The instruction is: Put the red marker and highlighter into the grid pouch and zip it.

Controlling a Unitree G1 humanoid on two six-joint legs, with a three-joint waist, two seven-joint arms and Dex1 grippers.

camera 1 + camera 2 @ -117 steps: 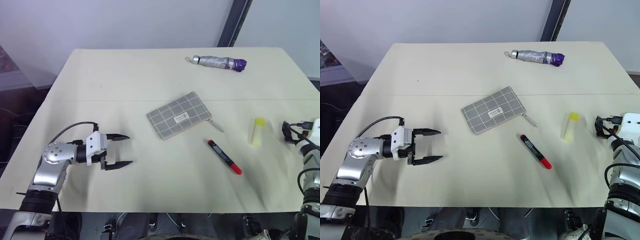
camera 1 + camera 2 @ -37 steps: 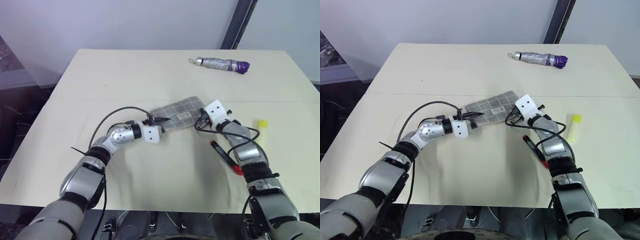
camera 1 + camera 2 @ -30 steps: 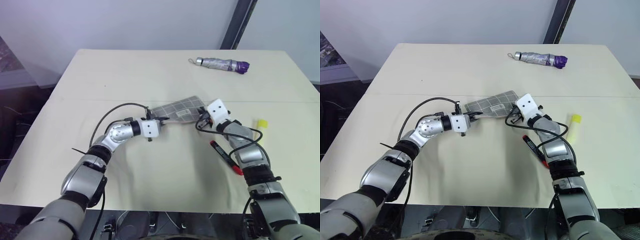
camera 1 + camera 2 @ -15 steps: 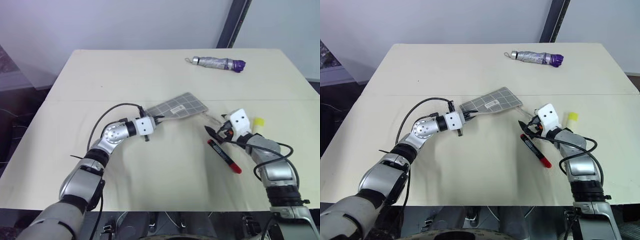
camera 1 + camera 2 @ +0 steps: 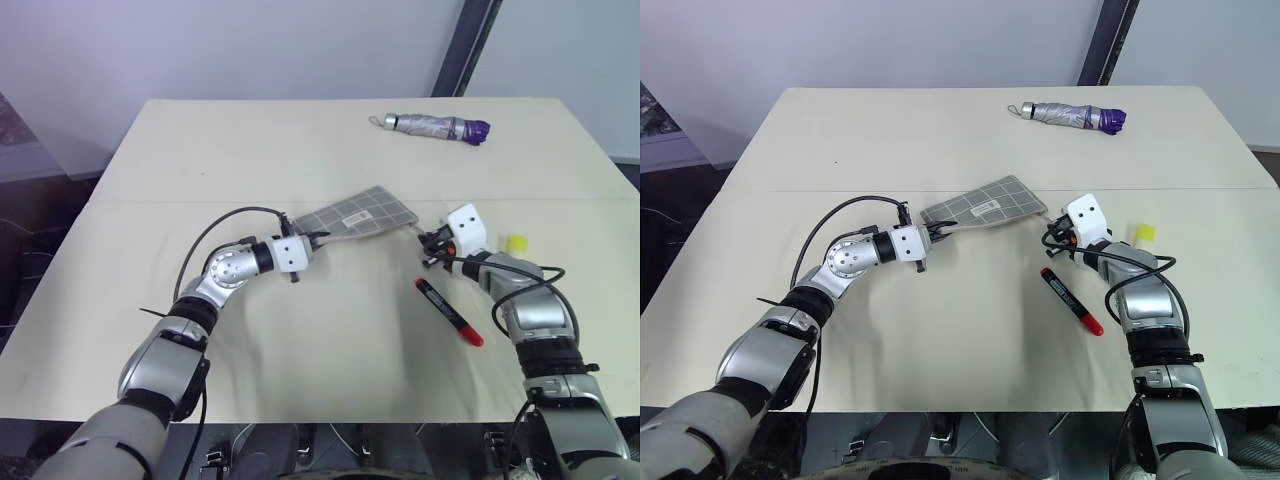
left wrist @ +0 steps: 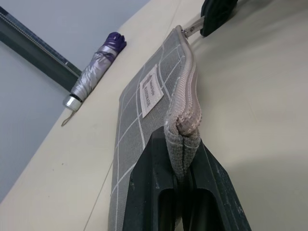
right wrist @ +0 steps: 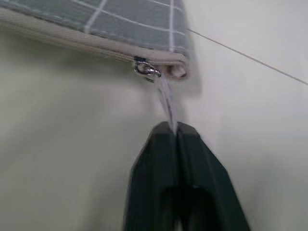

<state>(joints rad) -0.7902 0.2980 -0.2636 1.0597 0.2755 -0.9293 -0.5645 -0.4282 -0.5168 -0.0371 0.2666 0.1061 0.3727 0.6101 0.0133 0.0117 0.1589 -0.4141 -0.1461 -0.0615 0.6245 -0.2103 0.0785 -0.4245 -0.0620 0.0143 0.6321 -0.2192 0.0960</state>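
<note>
Left eye view tells me I'm only starting: my left gripper [image 5: 313, 239] clamps the grey white-gridded fabric pouch [image 5: 357, 218] centre-table, my right gripper [image 7: 174, 129] pinches its pull tab [image 7: 166, 103], the slim red marker [image 5: 449, 312] at four o'clock and stubby yellow highlighter [image 5: 517, 243] at three o'clock lie outside.

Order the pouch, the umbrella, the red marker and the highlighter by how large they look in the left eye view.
1. Pouch
2. Umbrella, though it lies farther away, so its true size is unsure
3. Red marker
4. Highlighter, partly hidden behind the right arm
</note>
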